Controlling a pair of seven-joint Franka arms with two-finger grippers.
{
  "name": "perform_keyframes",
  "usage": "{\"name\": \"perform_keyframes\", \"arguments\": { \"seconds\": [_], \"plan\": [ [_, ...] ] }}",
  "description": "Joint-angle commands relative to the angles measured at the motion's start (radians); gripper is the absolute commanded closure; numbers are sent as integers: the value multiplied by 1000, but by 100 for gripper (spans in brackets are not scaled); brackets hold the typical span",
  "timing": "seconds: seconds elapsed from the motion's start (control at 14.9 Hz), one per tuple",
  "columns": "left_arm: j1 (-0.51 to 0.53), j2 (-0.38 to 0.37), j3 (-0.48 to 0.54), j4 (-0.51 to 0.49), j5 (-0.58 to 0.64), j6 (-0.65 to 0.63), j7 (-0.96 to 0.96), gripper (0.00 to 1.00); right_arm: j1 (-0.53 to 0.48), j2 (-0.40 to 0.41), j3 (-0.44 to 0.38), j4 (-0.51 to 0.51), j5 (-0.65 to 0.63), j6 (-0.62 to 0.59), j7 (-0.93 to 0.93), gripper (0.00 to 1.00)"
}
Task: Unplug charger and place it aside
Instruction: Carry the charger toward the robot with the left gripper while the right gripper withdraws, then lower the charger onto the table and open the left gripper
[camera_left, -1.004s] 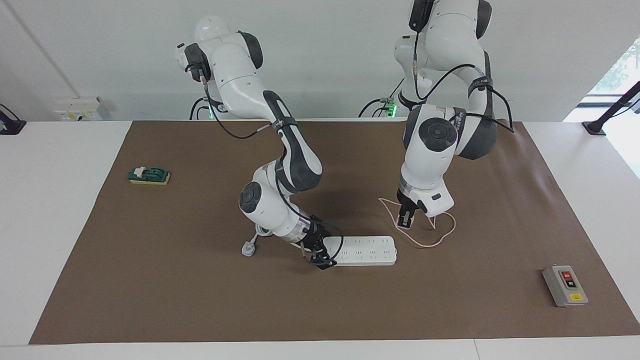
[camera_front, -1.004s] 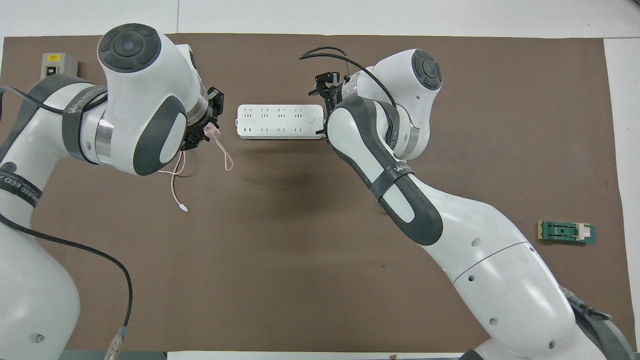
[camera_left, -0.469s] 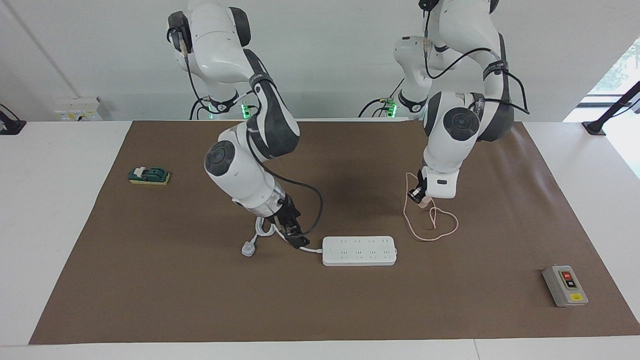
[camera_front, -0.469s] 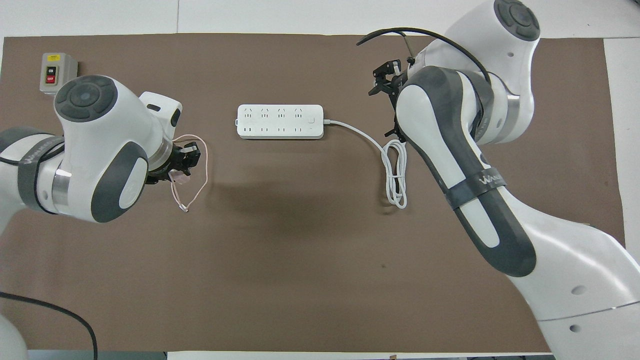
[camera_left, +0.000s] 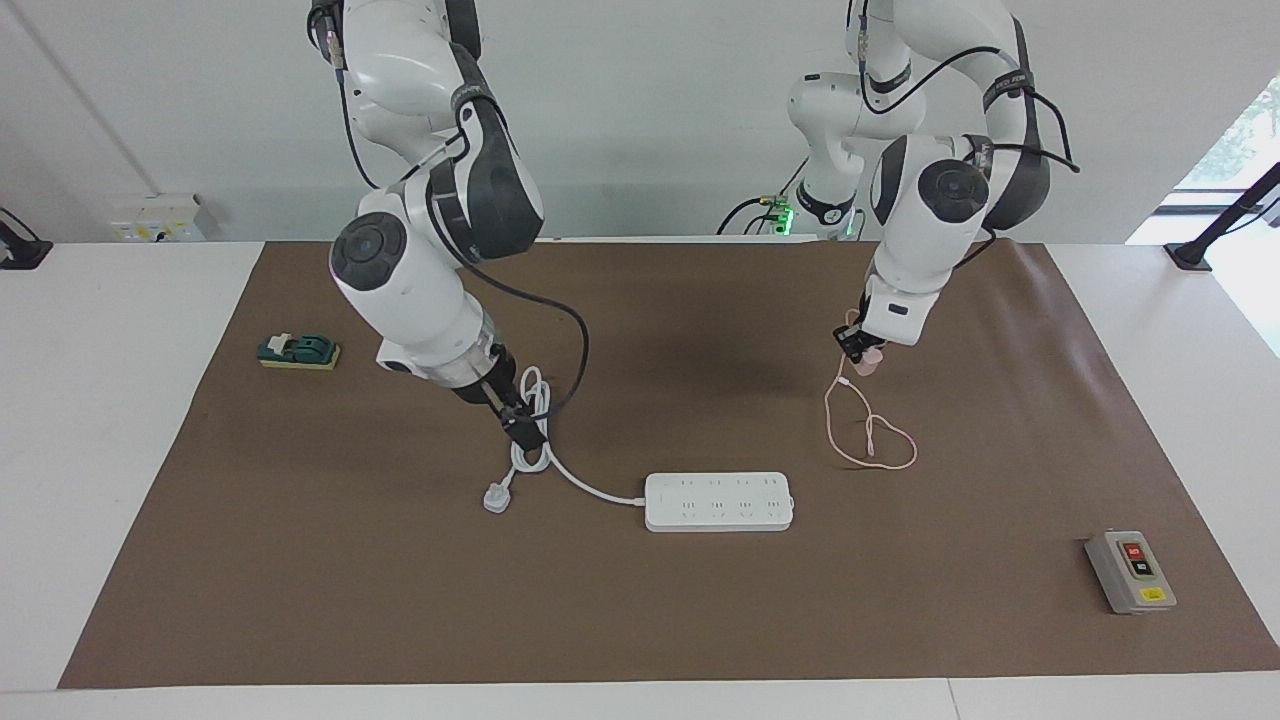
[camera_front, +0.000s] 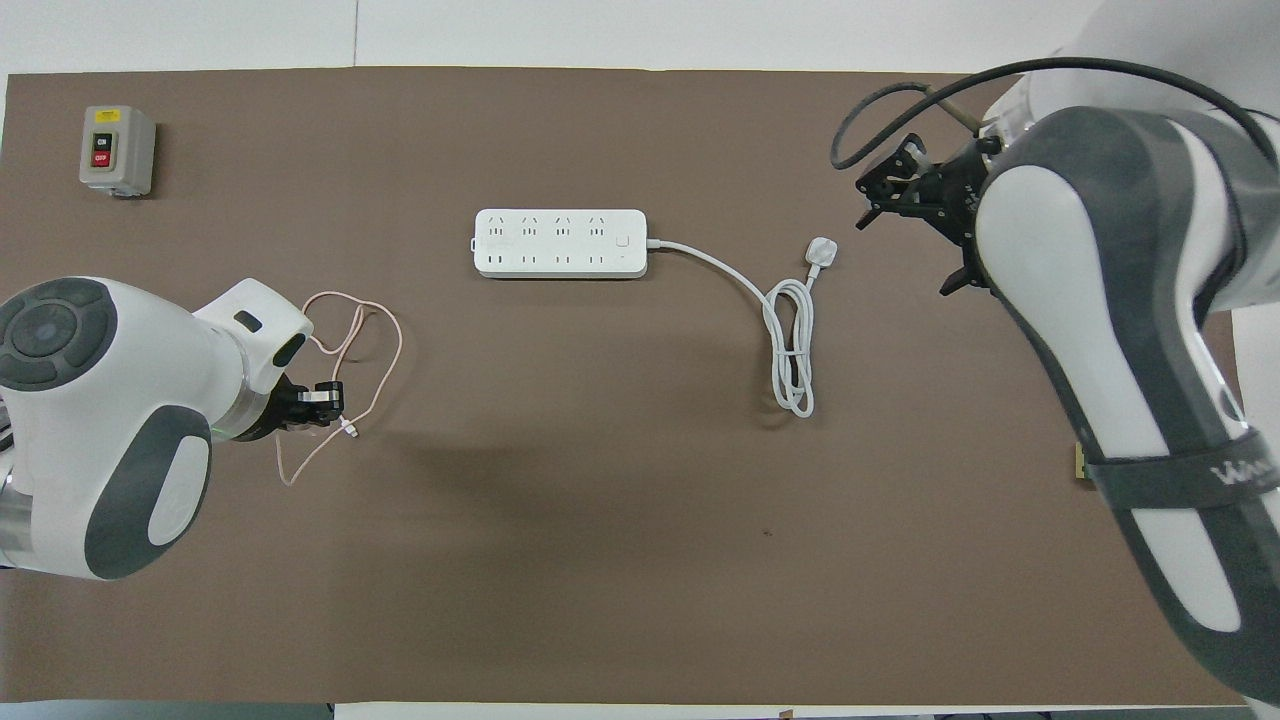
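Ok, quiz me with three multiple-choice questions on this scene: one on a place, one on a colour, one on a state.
1. The grey switch box sits: A at the table's middle; B toward the left arm's end; C toward the right arm's end.
2. The small pale pink cube charger has a cable that is: A black; B pink; C green.
3. The charger is: A plugged in; B lying flat; C held by the left gripper.
Answers: B, it lies at that end of the brown mat; B, pink loops trail down; C, it hangs unplugged over the mat.
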Motion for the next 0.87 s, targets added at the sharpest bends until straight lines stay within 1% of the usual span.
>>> {"name": "perform_keyframes", "arguments": {
  "seconds": [0.0, 0.07, 0.2, 0.27, 0.33, 0.47, 0.54, 0.6, 0.67, 0.74, 0.8],
  "plan": [
    [22, -27, -1, -43, -61, 55, 154, 100, -39, -109, 7, -68, -72, -42, -352, 0],
    [22, -27, -3, -57, -61, 86, 169, 100, -36, -149, 10, -94, -134, -42, -433, 0],
    [23, -30, -1, -96, -61, 134, 183, 99, -49, -211, 22, -143, -184, -47, -544, 0],
    [37, -33, -1, -127, -61, 152, 215, 94, -76, -226, 31, -151, -187, -65, -573, 0],
    [60, -38, -1, -162, -63, 181, 240, 91, -102, -226, 48, -150, -189, -80, -589, 0],
    [87, -49, -1, -221, -63, 236, 280, 88, -118, -229, 76, -150, -256, -79, -609, 0],
    [106, -49, -1, -233, -61, 244, 295, 83, -136, -231, 108, -145, -280, -87, -613, 0],
    [109, -49, -1, -238, -63, 244, 297, 74, -154, -251, 143, -148, -291, -96, -613, 0],
    [112, -47, 0, -239, -63, 243, 297, 57, -158, -292, 152, -170, -293, -123, -609, 0],
    [127, -47, 0, -239, -61, 241, 297, 31, -159, -309, 157, -208, -293, -128, -604, 0],
    [147, -47, 0, -239, -63, 232, 301, 12, -173, -321, 160, -243, -293, -105, -613, 0]
  ]
}}
